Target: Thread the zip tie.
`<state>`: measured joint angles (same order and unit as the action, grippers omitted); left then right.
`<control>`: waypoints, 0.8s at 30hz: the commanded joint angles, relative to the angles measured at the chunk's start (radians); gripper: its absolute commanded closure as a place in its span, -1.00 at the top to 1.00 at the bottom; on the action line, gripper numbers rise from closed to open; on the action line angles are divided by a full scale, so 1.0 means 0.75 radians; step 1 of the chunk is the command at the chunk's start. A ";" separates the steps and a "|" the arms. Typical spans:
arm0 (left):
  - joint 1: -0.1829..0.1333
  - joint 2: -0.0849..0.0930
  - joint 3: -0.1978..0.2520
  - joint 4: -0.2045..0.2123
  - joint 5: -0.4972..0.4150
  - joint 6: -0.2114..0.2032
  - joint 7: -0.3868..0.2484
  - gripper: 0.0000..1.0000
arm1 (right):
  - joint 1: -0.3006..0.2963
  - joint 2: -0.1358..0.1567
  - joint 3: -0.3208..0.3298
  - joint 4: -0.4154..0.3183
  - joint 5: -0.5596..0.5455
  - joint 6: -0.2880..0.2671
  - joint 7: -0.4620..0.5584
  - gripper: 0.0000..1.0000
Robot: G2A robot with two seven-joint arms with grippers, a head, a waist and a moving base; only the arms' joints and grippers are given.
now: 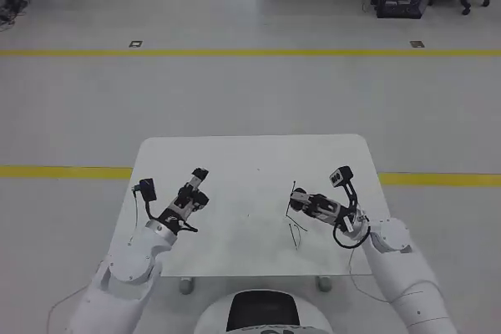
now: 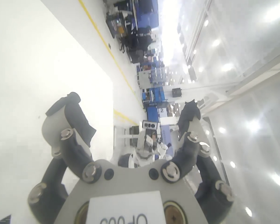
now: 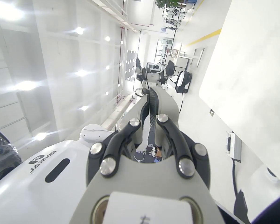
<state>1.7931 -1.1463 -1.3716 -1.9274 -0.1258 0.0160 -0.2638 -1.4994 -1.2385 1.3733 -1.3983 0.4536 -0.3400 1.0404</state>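
A thin black zip tie is at the right-middle of the white table. One end sticks up past my right gripper and the rest trails down toward the table's near edge. The right gripper is shut on the tie; in the right wrist view its fingers are pressed together. My left gripper hovers over the left part of the table, well apart from the tie. It is open, and in the left wrist view its gripper has nothing between the spread fingers.
The bare tabletop lies between the two arms. The table's near edge runs just under both forearms. Grey floor with yellow lines surrounds the table.
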 commanded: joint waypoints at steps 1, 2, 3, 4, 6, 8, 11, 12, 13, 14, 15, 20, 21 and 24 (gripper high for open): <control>0.010 -0.002 0.072 -0.009 0.059 -0.006 -0.018 1.00 | -0.014 -0.003 0.003 -0.001 0.018 0.000 -0.013 -1.00; 0.011 -0.004 0.104 -0.010 0.073 -0.007 -0.027 1.00 | -0.019 -0.004 0.003 0.000 0.021 0.000 -0.017 -1.00; 0.008 -0.006 0.136 -0.007 0.097 -0.008 -0.029 1.00 | -0.024 -0.006 0.006 0.001 0.025 0.000 -0.024 -1.00; 0.004 -0.009 0.165 -0.002 0.108 -0.008 -0.021 1.00 | -0.028 -0.008 0.008 0.002 0.033 0.000 -0.030 -1.00; -0.020 -0.016 0.230 0.015 0.129 -0.005 -0.013 1.00 | -0.032 -0.014 0.016 0.017 0.047 0.000 -0.045 -1.00; -0.030 -0.018 0.243 0.019 0.150 -0.003 0.006 1.00 | -0.031 -0.015 0.021 0.020 0.040 0.000 -0.059 -1.00; -0.030 -0.018 0.243 0.019 0.150 -0.003 0.006 1.00 | -0.031 -0.015 0.021 0.020 0.040 0.000 -0.059 -1.00; -0.030 -0.018 0.243 0.019 0.150 -0.003 0.006 1.00 | -0.031 -0.015 0.021 0.020 0.040 0.000 -0.059 -1.00; -0.030 -0.018 0.243 0.019 0.150 -0.003 0.006 1.00 | -0.031 -0.015 0.021 0.020 0.040 0.000 -0.059 -1.00; -0.030 -0.018 0.243 0.019 0.150 -0.003 0.006 1.00 | -0.031 -0.015 0.021 0.020 0.040 0.000 -0.059 -1.00; -0.031 -0.018 0.246 0.020 0.149 -0.004 0.004 1.00 | -0.031 -0.015 0.021 0.020 0.040 0.000 -0.059 -1.00; -0.098 -0.028 0.359 0.074 0.098 -0.060 -0.120 1.00 | -0.025 -0.024 -0.029 0.033 0.044 0.000 -0.102 -1.00; -0.119 -0.032 0.381 0.099 0.087 -0.070 -0.134 1.00 | -0.021 -0.028 -0.039 0.040 0.042 0.000 -0.120 -1.00; -0.193 -0.047 0.452 0.185 0.041 -0.102 -0.152 1.00 | -0.008 -0.041 -0.069 0.083 0.070 0.000 -0.139 -1.00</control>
<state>1.6701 -1.1774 -1.0526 -1.8137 -0.0853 -0.0525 -0.3765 -1.5094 -1.2658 1.3266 -1.3481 0.4952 -0.3400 0.9395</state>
